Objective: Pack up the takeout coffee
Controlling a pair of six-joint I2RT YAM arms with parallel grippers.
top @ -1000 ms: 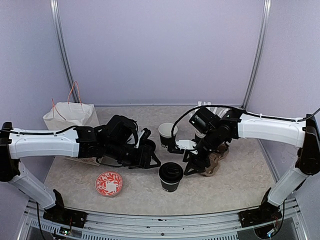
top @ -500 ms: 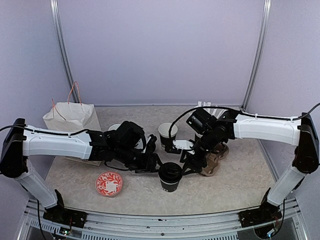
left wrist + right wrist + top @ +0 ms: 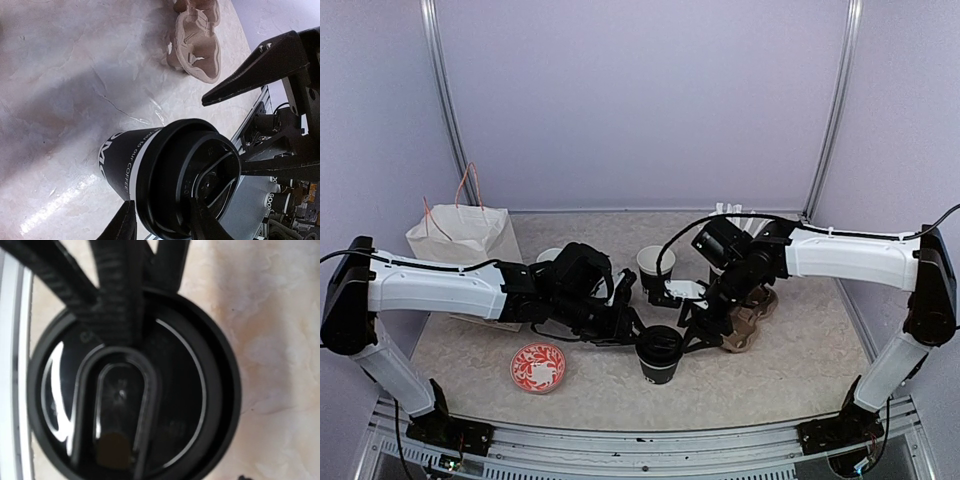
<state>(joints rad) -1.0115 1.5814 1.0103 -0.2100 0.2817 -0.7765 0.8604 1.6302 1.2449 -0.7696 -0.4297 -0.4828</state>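
Item: small black paper cup with round black plastic lid, upright on table between my pincers | my left pincer half-open at its rim, grip unclear | my right pincer wide, empty | light, crushable; clasp just under lid

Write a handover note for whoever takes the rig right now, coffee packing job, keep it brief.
Left gripper: fingertips at the takeout coffee cup's lid, one over its top; firm grip unclear.
Right gripper: open, close by the lid.
Cup: upright on the table, lid on, between both grippers; cardboard carrier lies to its right.
Done: lid fitted.
Left: cup not yet packed.
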